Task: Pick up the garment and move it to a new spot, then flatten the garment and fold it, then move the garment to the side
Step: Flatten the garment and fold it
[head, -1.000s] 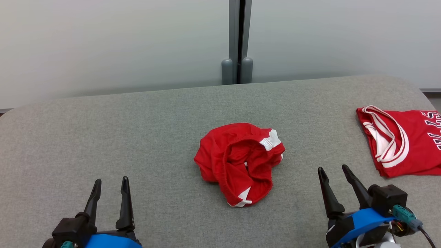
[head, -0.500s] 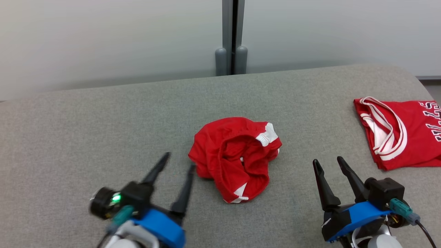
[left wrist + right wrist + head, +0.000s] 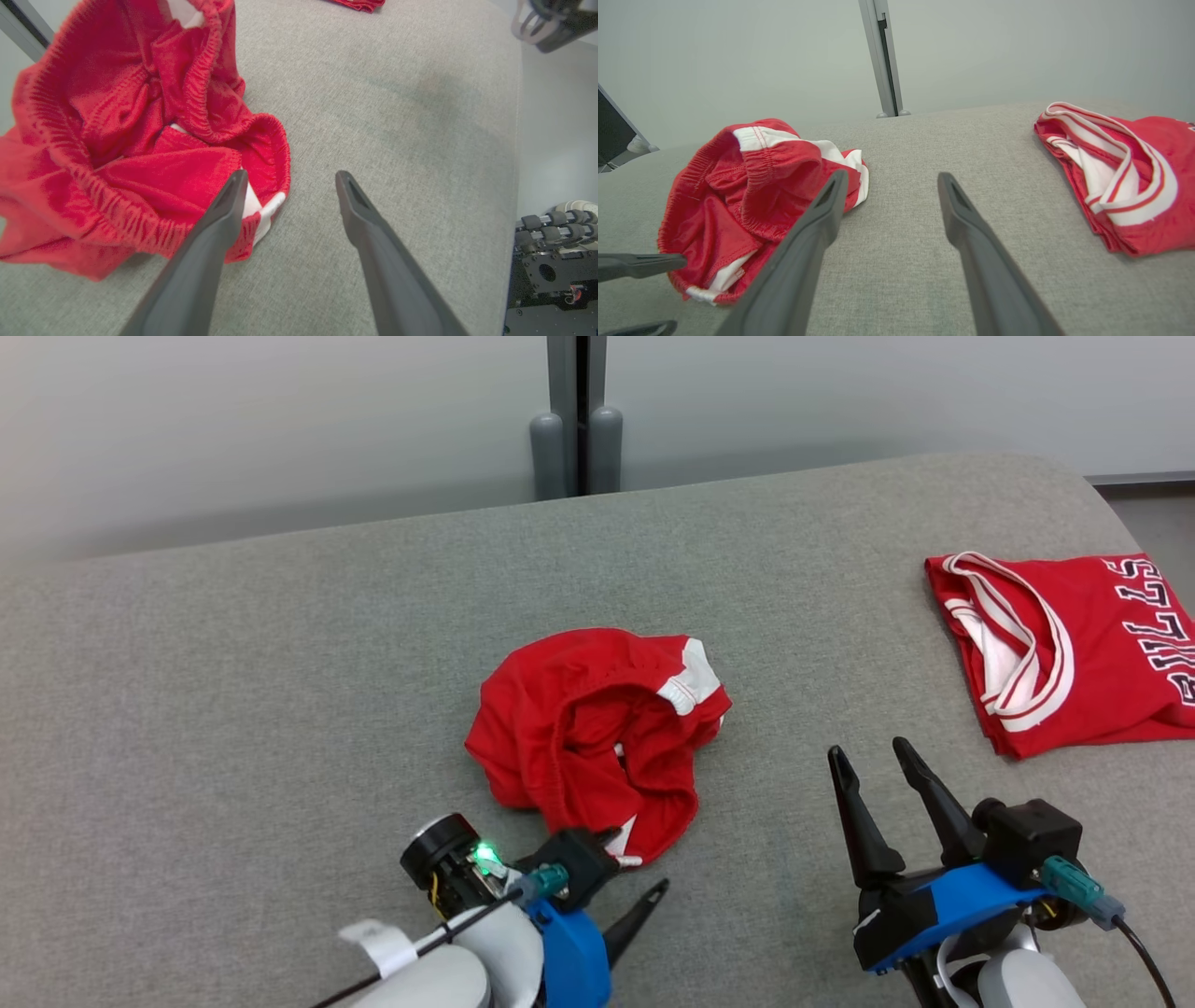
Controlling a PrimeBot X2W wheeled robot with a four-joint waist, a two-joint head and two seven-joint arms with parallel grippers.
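Observation:
The garment (image 3: 588, 728) is a crumpled pair of red shorts with white trim, lying in a heap mid-table. My left gripper (image 3: 639, 863) stands open at its near edge, turned sideways and pointing right. In the left wrist view one finger lies over the garment's (image 3: 117, 140) white-trimmed hem, the other over bare cloth, and part of that hem shows between the left gripper's (image 3: 292, 175) fingers. My right gripper (image 3: 868, 749) is open and empty, well to the right of the heap. From the right wrist, the garment (image 3: 738, 196) lies to the left of the right gripper (image 3: 893, 176).
A folded red jersey (image 3: 1055, 653) with white stripes and lettering lies at the table's right end. The grey fabric-covered table (image 3: 233, 663) has wide bare areas left and front. A grey post (image 3: 577, 420) stands behind it against a pale wall.
My left gripper has swung right from the lower left to the garment's near edge and turned sideways. The camera has shifted too. The right gripper holds its place; the garment lies as before.

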